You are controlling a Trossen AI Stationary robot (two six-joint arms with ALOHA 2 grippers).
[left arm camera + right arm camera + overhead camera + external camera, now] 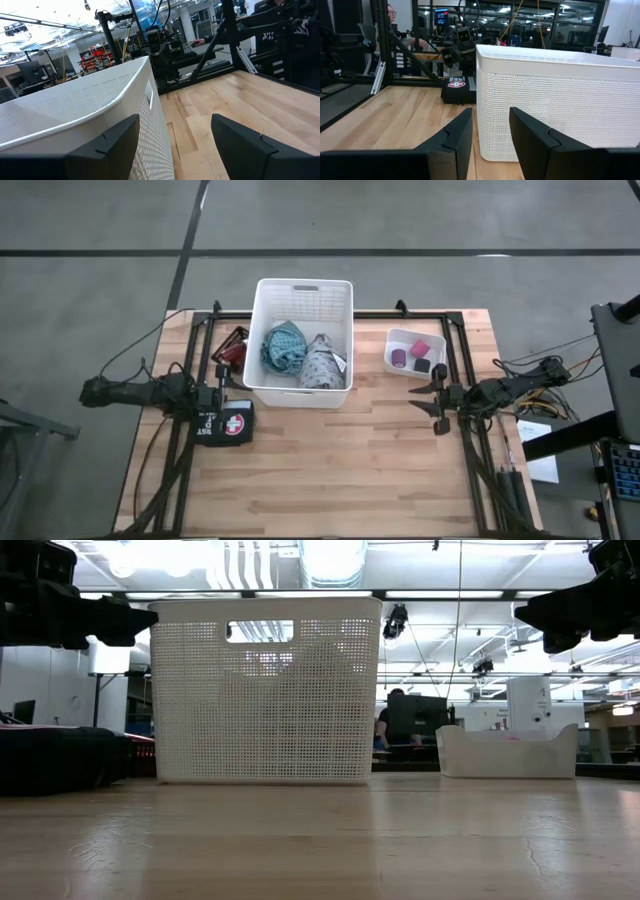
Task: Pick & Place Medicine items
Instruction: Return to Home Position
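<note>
Teal cloth (285,345) & grey cloth (322,362) in white bin (305,282) on wood table (330,470); L hand (174,120), R hand (490,111) open, empty.

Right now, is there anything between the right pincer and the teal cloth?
Yes. The teal cloth lies inside the white basket, and the basket's perforated wall stands between it and the open right pincer. The grey cloth also lies on that side.

Robotics laboratory: open hall with exposed ceiling ducts (330,560), concrete floor (100,220), computer monitor (440,16) and stocked shelving (92,56).
</note>
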